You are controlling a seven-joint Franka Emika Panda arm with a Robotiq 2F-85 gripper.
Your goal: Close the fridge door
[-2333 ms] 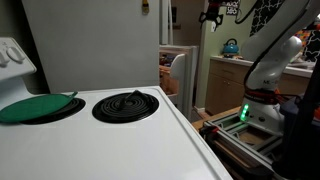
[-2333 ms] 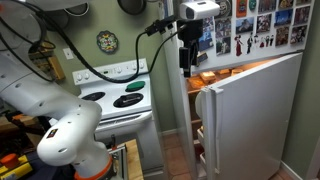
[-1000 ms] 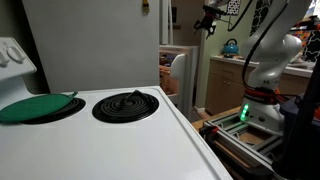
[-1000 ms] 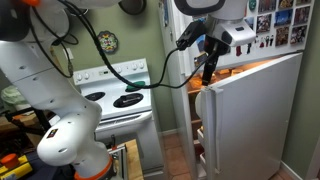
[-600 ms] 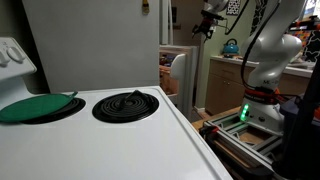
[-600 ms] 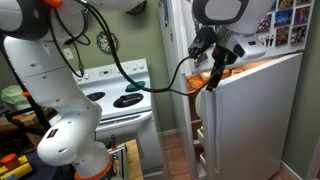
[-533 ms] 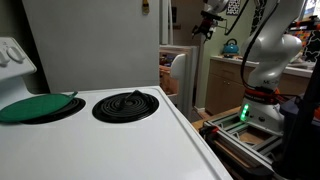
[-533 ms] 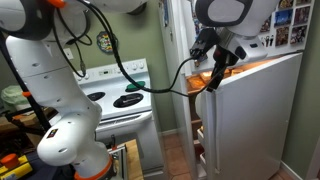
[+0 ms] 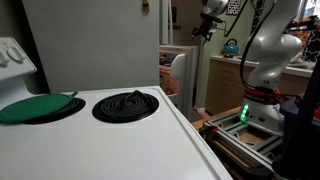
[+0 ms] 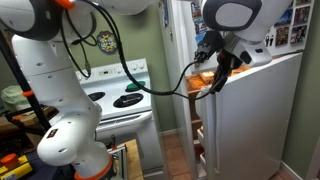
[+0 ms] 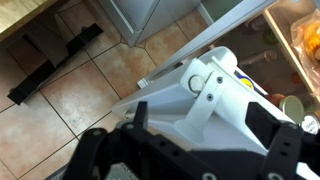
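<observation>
Closest to me, the wrist view has my gripper (image 11: 195, 152) along the bottom of the frame as two dark, blurred fingers (image 11: 92, 155) set wide apart, with nothing clasped between them. Straight under them is the fridge door (image 11: 215, 85), its white top edge and moulded inner shelf running diagonally across the picture. I am therefore above the door rather than beside it, though I cannot tell whether any part of the gripper touches it. Below the door is the brown tiled floor (image 11: 85, 90), with a black bracket (image 11: 50, 62) lying on it, away from the door's foot. On the door's inner side, food (image 11: 305, 35) shows in the lit fridge compartment. In an exterior view the gripper (image 10: 214, 78) hangs at the top corner of the door's free edge. The fridge door (image 10: 255, 115) stands well open, swung out from the glowing interior (image 10: 205, 76). Beyond the door's free edge are the stove (image 10: 120, 97) and a round decorative wall plate (image 10: 107, 42), and above the door is the freezer front covered in photos (image 10: 285, 25). In an exterior view from across the stove top (image 9: 150, 140), the fridge door (image 9: 178, 72) shows past the fridge's side wall (image 9: 90, 45). The gripper (image 9: 207, 25) is above it, and a teal kettle (image 9: 231, 47) sits farther back.
</observation>
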